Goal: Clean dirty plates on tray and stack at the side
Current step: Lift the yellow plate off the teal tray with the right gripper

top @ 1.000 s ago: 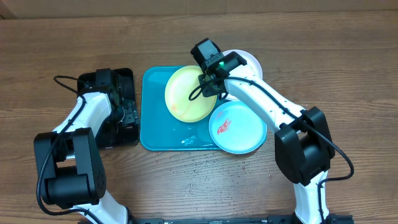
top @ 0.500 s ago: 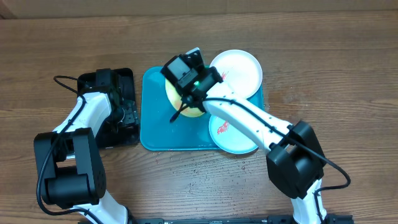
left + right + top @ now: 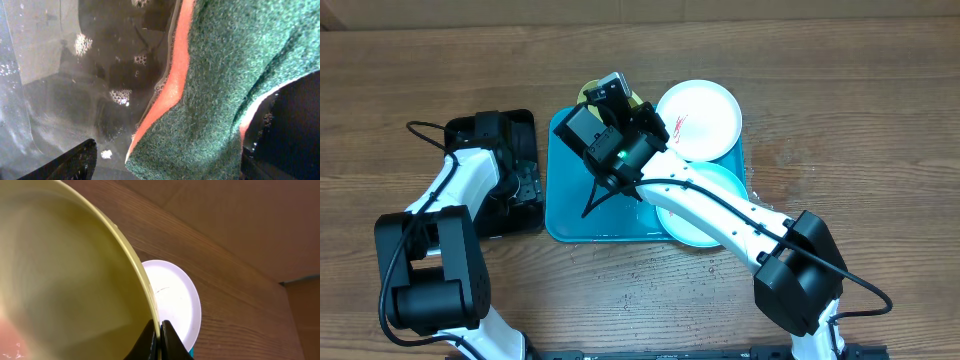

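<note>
My right gripper [image 3: 160, 331] is shut on the rim of the pale yellow plate [image 3: 65, 280] and holds it tilted up above the turquoise tray [image 3: 565, 215]. In the overhead view the wrist hides most of that plate. The white plate [image 3: 698, 120] lies at the tray's back right corner, with a small red smear; it also shows in the right wrist view [image 3: 175, 300]. The pale blue plate [image 3: 725, 182] lies at the tray's front right, partly under my right arm. My left gripper [image 3: 523, 183] is down in the black tray, open around a green and orange sponge [image 3: 220, 85].
The black tray [image 3: 525, 122] stands left of the turquoise tray; its wet floor with soap bubbles [image 3: 75, 100] shows in the left wrist view. Bare wooden table lies right of the plates. A cable runs from the left arm.
My right gripper has lifted the yellow plate off the tray, tilted it up and carried it left and back. The left arm has not moved.
</note>
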`<state>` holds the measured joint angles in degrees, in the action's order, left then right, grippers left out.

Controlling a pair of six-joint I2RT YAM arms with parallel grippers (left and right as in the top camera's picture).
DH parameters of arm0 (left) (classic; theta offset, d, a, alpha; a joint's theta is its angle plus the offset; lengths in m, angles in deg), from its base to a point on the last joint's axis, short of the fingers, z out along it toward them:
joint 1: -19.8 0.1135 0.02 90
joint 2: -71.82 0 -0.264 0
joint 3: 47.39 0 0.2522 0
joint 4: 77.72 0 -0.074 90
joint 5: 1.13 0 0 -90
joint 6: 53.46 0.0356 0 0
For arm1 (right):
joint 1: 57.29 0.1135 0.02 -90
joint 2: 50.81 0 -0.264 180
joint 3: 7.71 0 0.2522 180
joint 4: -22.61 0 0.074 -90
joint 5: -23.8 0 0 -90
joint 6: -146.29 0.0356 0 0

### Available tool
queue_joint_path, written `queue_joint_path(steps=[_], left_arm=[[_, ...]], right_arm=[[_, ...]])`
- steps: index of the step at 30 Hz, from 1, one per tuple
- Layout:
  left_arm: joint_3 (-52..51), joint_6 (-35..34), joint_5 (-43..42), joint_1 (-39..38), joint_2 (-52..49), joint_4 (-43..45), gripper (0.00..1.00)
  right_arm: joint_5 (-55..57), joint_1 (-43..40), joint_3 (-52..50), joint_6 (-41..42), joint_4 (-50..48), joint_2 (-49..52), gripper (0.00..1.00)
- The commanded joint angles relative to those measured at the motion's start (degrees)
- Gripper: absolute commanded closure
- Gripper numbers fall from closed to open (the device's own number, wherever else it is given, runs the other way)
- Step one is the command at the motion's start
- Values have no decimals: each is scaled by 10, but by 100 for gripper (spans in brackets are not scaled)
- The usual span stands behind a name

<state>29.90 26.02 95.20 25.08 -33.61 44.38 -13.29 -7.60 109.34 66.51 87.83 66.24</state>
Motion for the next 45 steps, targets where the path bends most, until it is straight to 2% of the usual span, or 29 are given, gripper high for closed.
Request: queue_joint_path(steps=[1,12,16,19,24,39,45], left_arm=[[8,2,20,0,8,-2,19],[8,2,20,0,8,-1,20],[8,2,20,0,8,2,20],[8,2,20,0,8,2,20],[8,2,20,0,8,2,20],[8,2,17,0,8,2,19],[8,2,17,0,8,2,20]], right_arm=[[22,2,18,-2,-4,-32,96],[33,-18,18,-6,-38,-62,96],[46,1,18,-119,-74,-64,96],[121,5,18,-132,-104,-64,96],[92,19,18,-184,-131,-64,96],[100,21,18,-184,-159,-64,96],[103,21,18,-210,-176,-64,96]])
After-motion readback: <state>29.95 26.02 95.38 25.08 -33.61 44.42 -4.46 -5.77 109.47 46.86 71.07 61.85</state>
